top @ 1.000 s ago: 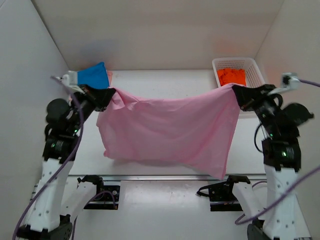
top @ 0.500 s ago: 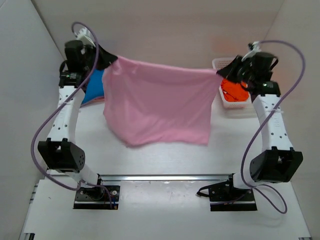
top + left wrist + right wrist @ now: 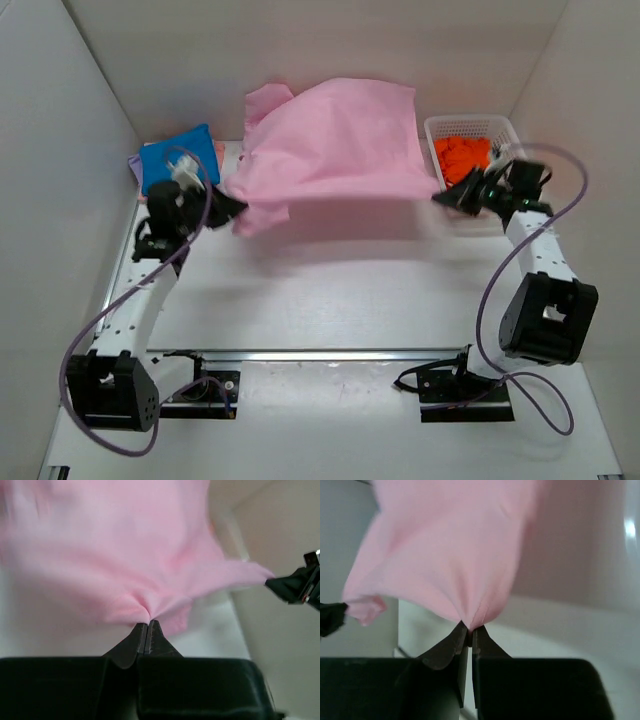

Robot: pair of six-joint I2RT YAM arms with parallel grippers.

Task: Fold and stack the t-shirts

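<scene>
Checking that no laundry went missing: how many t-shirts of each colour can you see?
pink t-shirt: 1
blue t-shirt: 1
orange t-shirt: 1, bunched in the basket
lavender t-shirt: 1, only an edge showing
salmon-pink t-shirt: 1, under the blue one
Total: 5

White arms point(image 3: 138, 300), black joints point(image 3: 547, 318), purple cables point(image 3: 479, 325)

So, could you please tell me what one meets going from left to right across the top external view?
Blue t-shirt, left fingers, pink t-shirt, orange t-shirt in the white basket.
</scene>
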